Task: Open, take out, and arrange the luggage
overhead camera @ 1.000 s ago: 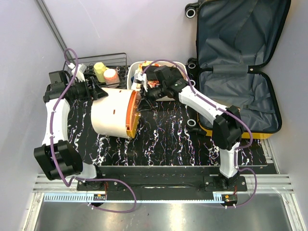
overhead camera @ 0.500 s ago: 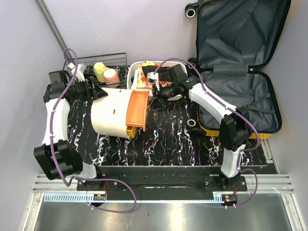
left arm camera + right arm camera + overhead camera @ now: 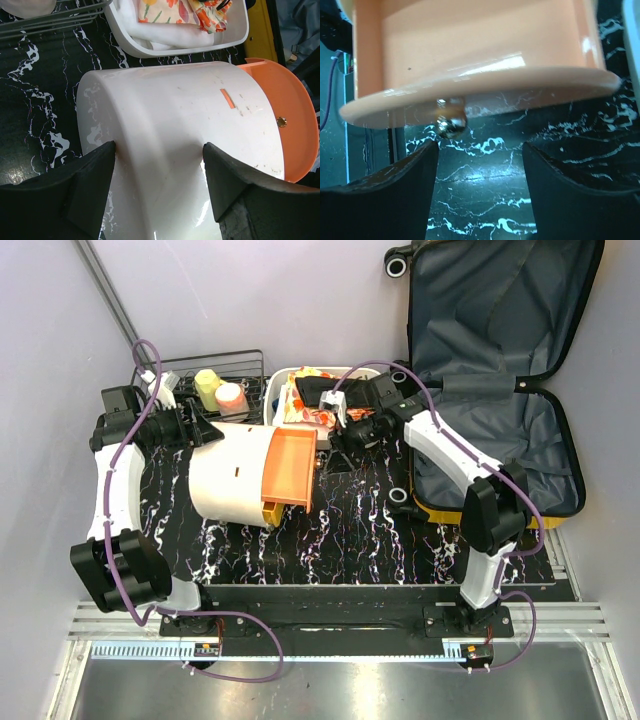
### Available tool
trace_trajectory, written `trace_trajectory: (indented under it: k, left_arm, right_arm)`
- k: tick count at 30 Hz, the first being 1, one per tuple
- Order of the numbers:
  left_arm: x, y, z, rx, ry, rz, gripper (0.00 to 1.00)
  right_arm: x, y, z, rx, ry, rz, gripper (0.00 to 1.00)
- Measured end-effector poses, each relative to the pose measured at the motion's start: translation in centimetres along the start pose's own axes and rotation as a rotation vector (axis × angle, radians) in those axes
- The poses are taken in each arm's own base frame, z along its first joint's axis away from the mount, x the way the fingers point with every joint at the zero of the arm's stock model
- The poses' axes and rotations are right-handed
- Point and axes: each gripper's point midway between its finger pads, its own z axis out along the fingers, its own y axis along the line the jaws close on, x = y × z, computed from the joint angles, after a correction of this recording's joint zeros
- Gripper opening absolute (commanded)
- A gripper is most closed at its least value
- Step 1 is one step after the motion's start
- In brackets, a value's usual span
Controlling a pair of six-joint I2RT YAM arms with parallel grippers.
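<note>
On the far right of the table (image 3: 350, 530), black with white marble veining: one luggage (image 3: 500, 370), lying open. Both halves show dark grey fabric lining, and a yellow hard rim shows at its near edge. Three black wheels (image 3: 400, 370) are visible along its left side.

One round container (image 3: 230, 480), smooth cream plastic, lies on its side left of the table's centre. One glossy orange drawer (image 3: 290, 468) juts from its right end.

One white tray (image 3: 275, 390), rectangular with rounded corners, sits behind the container and holds a folded floral cloth (image 3: 305, 412).

One black wire basket (image 3: 250, 360) stands left of the tray. Two small bottles are in it, one yellow (image 3: 207, 387), one pink (image 3: 231, 398).

Two arms. Left gripper (image 3: 159, 185): jaws spread wide over the container's closed end and holding it steady.

Right gripper (image 3: 480, 165): jaws spread wide just in front of the drawer and holding nothing.

One small round metal knob (image 3: 451, 122) is on the drawer front, above the left finger and free of both.
</note>
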Motion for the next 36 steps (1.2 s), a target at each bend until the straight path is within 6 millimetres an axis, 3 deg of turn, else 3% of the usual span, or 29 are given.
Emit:
trace_trajectory:
  k: [4, 6, 9, 13, 16, 20, 24, 29, 36]
  left_arm:
    - [0.0, 0.0, 0.0, 0.0, 0.0, 0.0, 0.72]
    - [0.0, 0.0, 0.0, 0.0, 0.002, 0.001, 0.72]
    - [0.0, 0.0, -0.1, 0.0, 0.003, 0.004, 0.73]
    - [0.0, -0.1, -0.1, 0.0, 0.003, 0.007, 0.73]
    - [0.0, -0.1, -0.1, 0.001, 0.005, 0.007, 0.73]
    - [0.0, -0.1, -0.1, 0.002, 0.009, 0.004, 0.73]
    - [0.0, -0.1, -0.1, 0.001, 0.01, 0.004, 0.73]
    - [0.0, -0.1, -0.1, 0.001, 0.01, 0.004, 0.73]
    - [0.0, -0.1, -0.1, 0.001, 0.01, 0.004, 0.73]
  right_arm:
    - [0.4, -1.9, -2.1, 0.063, 0.002, 0.044, 0.88]
    - [1.1, -3.7, -4.4, 0.121, 0.006, 0.065, 0.89]
    - [3.2, -6.6, -9.3, 0.243, 0.043, 0.075, 0.9]
    - [8.2, -9.9, -17.4, 0.417, 0.127, 0.119, 0.87]
    - [13.2, -12.1, -23.6, 0.547, 0.216, 0.171, 0.85]
    - [19.1, -14.1, -29.4, 0.66, 0.326, 0.223, 0.8]
    - [22.7, -16.1, -30.6, 0.695, 0.436, 0.202, 0.79]
    - [26.0, -18.5, -29.6, 0.675, 0.516, 0.186, 0.79]
    - [29.6, -21.4, -28.1, 0.64, 0.557, 0.196, 0.7]
